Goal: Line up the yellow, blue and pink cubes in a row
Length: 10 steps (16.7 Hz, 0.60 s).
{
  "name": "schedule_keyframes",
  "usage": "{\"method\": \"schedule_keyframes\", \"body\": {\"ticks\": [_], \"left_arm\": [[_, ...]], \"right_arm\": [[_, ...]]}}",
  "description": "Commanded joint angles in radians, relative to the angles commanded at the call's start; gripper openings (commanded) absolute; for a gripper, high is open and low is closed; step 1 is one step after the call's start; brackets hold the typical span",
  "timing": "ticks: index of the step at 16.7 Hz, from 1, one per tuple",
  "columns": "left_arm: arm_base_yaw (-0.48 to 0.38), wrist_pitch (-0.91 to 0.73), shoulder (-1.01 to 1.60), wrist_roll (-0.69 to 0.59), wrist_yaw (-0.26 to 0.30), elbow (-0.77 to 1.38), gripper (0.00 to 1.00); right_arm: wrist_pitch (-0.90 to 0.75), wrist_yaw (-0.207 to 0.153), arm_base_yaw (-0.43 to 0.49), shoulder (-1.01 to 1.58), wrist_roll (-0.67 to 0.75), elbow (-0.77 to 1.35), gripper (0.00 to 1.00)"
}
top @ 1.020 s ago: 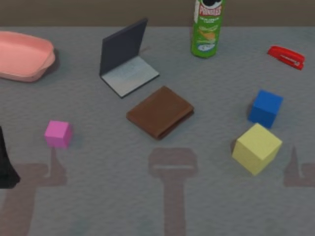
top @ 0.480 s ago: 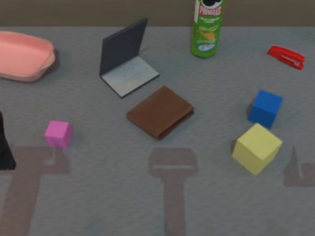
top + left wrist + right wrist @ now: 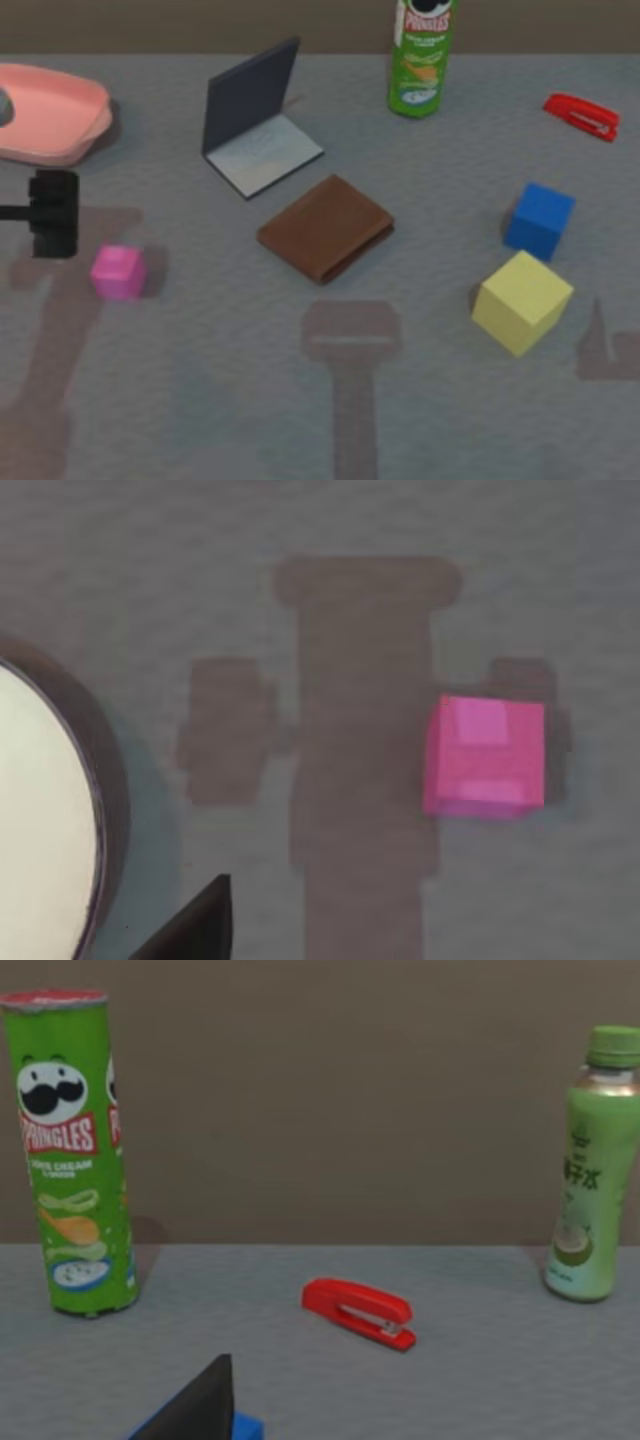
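The small matte magenta-pink cube (image 3: 119, 272) sits at the table's left side, and the left gripper (image 3: 53, 213) hovers just beside it, toward the far-left edge; whether its fingers are apart or together I cannot tell. In the left wrist view the pink cube (image 3: 486, 756) lies off to one side of the gripper's shadow, not under it, so this reads as the approach to a first pick: the next move calls for sliding across until the cube is centred, then dropping. The large pale yellow cube (image 3: 522, 301) and the medium deep blue cube (image 3: 540, 220) wait near each other at the right, untouched. Open grey tabletop runs along the front for a row; the brown leather wallet (image 3: 325, 228) crowds the middle, and the salmon-pink tray (image 3: 60, 112) lies close behind the gripper. The right arm is parked out of the top view.
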Motion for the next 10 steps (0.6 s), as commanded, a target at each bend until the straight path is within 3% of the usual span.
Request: {"method": "schedule_keyframes", "body": {"ticks": [10], "left_arm": [[-0.059,-0.407,0.818,0.003,0.000,0.601,1.00]], "right_arm": [[0.000,0.000,0.000,0.000,0.000,0.000,1.00]]}}
